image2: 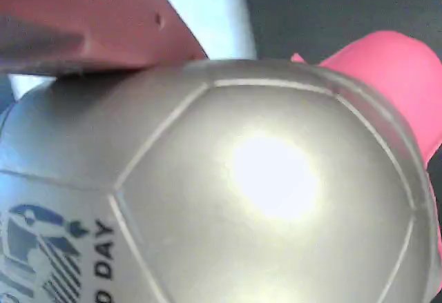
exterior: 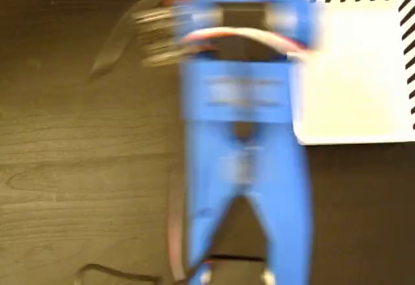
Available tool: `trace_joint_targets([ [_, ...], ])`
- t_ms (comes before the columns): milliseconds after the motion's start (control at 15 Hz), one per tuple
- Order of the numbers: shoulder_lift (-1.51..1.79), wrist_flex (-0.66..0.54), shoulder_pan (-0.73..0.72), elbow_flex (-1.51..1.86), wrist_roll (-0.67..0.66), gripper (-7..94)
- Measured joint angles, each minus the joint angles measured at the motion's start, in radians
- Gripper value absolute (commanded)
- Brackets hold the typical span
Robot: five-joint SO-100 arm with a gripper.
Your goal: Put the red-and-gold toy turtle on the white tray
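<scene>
Turtle (image2: 262, 192) fills our wrist view, one red finger (image2: 83, 20) against its shell at 11 o'clock; we judge the end effector holds it. Tray (exterior: 350, 71) lies at 2 o'clock on the counter (exterior: 78, 168).

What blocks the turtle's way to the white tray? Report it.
Nothing visible. In the wrist view a red finger lies against the red-and-gold toy turtle, the white tray showing just behind. The fixed view shows nothing on the tray, though the blurred blue arm hides its left edge.
</scene>
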Motion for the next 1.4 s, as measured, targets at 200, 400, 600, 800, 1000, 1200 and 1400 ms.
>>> trace_joint_targets([
  [200, -0.074, -0.017, 0.175, -0.031, 0.04, 0],
  [400, -0.192, -0.048, 0.281, -0.035, 0.077, 0],
  [600, -0.268, -0.051, 0.29, -0.037, 0.094, 0],
  [800, -0.318, -0.094, 0.299, -0.037, 0.115, 0],
  [1000, -0.324, -0.133, 0.298, 0.006, 0.124, 0],
  [1200, -0.339, -0.189, 0.298, 0.051, 0.124, 2],
  [1400, -0.339, -0.219, 0.279, 0.095, 0.098, 29],
])
